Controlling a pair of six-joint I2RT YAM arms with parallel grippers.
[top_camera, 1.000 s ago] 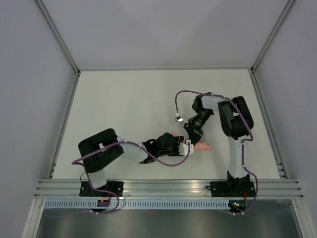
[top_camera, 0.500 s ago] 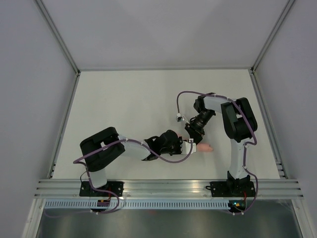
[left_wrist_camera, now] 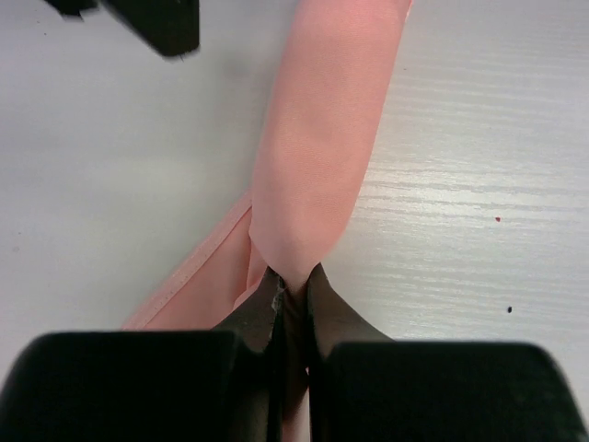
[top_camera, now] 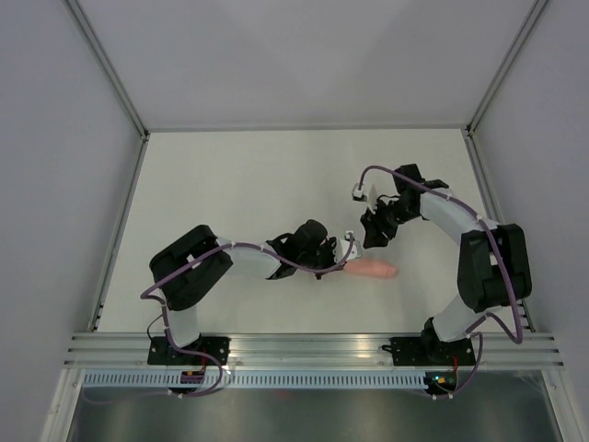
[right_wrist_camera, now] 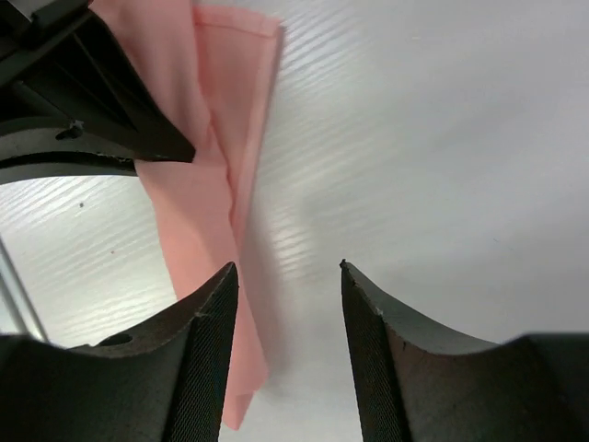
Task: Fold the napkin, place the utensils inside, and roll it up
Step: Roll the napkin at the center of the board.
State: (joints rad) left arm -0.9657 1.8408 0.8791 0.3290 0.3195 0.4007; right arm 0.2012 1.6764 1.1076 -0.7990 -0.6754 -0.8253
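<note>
- The napkin (top_camera: 375, 270), folded into a narrow pink strip, lies on the table (top_camera: 230, 184) close to its near edge, somewhat right of the middle.
- The left gripper (left_wrist_camera: 293, 279) reaches in low from the left. Its fingers are pressed together on the strip's left end, pinching the cloth, and a looser layer of napkin lies flat beside them.
- Just beyond the napkin, toward the far edge, the right gripper (right_wrist_camera: 287, 269) hangs above the table with its fingers spread, nothing between them and apart from the cloth.
</note>
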